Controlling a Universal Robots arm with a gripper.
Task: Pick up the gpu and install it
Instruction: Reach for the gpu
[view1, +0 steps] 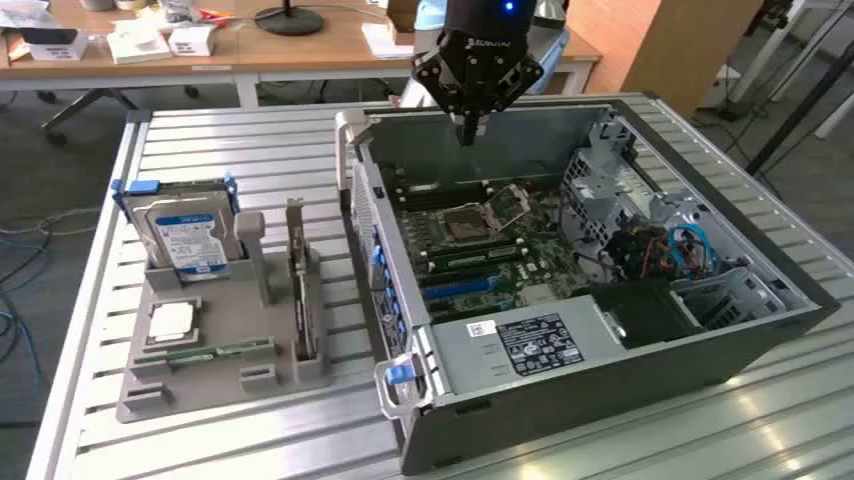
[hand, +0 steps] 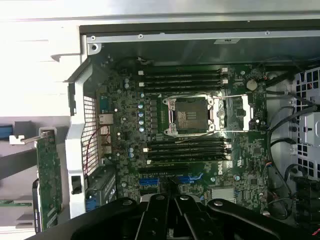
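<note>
On the tabletop (view1: 227, 150), the open computer case (view1: 601, 380) sits right of the grey holder (view1: 200, 375) in the exterior view, where the gpu (view1: 306, 310) stands on edge, so the closed, empty pincer (view1: 467, 135) hovering over the case's motherboard risks clipping a case wall or toppling the card.

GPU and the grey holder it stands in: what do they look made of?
The gpu: a green circuit board dotted with small soldered parts, with a shiny bare-metal bracket at one end. The grey holder: matte, uniform colour, blocky slots, probably plastic, perhaps printed; the look leaves that open.
</note>
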